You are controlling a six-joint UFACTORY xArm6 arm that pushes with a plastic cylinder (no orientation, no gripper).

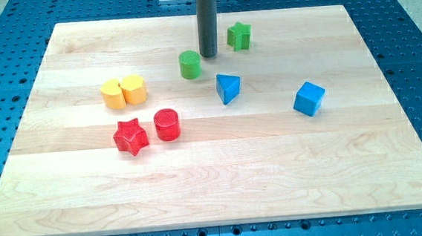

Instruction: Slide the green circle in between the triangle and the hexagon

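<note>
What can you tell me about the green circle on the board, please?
The green circle is a short, plain green cylinder, standing upright on its flat face on the wooden board, in the upper middle. My tip stands just to the view's right of it, close, though contact cannot be confirmed. The blue triangle lies to its lower right and the green star to its upper right, both apart.
</note>
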